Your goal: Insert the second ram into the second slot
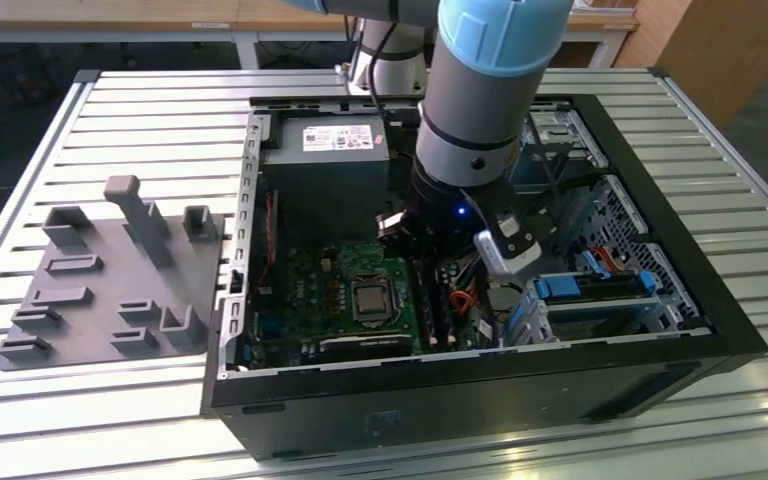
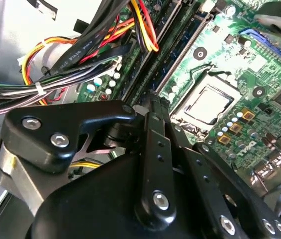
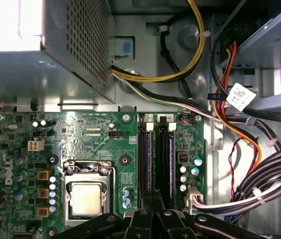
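Your gripper (image 3: 153,215) sits low over the memory slots (image 3: 158,159) beside the processor socket (image 3: 86,196) — whether the fingers grip anything, you cannot tell.

Gripper (image 3: 153,211) inside computer case (image 1: 704,300), above the motherboard (image 3: 90,139)

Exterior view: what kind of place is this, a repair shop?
Probably a robotics lab or test bench: an open computer case lies on a slatted metal table, beside a grey fixture plate, with workbenches behind.

Gripper (image 3: 153,199) fingertips hidden among memory slots (image 3: 156,159)
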Available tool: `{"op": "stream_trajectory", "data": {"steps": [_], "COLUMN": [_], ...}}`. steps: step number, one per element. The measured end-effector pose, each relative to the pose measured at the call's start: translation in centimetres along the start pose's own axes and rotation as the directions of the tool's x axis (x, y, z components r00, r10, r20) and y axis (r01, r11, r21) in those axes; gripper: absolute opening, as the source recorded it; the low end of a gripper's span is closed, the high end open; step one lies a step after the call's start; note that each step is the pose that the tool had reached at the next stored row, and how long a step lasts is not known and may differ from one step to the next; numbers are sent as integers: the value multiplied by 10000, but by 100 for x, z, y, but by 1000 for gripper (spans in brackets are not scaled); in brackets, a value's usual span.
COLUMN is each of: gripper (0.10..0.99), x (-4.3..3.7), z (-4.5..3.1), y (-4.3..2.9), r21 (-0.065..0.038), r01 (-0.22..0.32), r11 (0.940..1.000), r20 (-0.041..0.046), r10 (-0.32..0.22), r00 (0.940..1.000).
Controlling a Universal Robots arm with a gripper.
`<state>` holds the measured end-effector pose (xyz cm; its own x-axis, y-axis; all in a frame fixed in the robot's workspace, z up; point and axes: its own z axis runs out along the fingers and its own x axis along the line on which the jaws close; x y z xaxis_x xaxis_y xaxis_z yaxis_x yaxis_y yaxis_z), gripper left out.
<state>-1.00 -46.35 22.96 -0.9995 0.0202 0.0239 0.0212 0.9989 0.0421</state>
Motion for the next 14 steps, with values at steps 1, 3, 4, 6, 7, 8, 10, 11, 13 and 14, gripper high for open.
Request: {"op": "stream_trajectory", "data": {"steps": [1,3,4,6,7,8,10,11,13,14], "gripper": [102,102,102,102,102,102,102,102,102,102], "x": [0,1,1,2,2,2,3,3,3,3], "z": [-11,-28,-34,-51,-62,-72,-93,-101,-102,-102], "y": [0,1,1,2,3,3,4,4,5,5], "r21": [2,1,1,1,1,1,1,2,-1,-2], "r01": [0,1,1,0,0,0,0,0,0,0], "r11": [10000,10000,10000,10000,10000,10000,10000,10000,10000,10000], "r20": [0,0,0,0,0,0,0,-1,0,0], "r10": [0,-1,-1,0,0,0,0,0,0,0], "r00": [10000,10000,10000,10000,10000,10000,10000,10000,10000,10000]}}
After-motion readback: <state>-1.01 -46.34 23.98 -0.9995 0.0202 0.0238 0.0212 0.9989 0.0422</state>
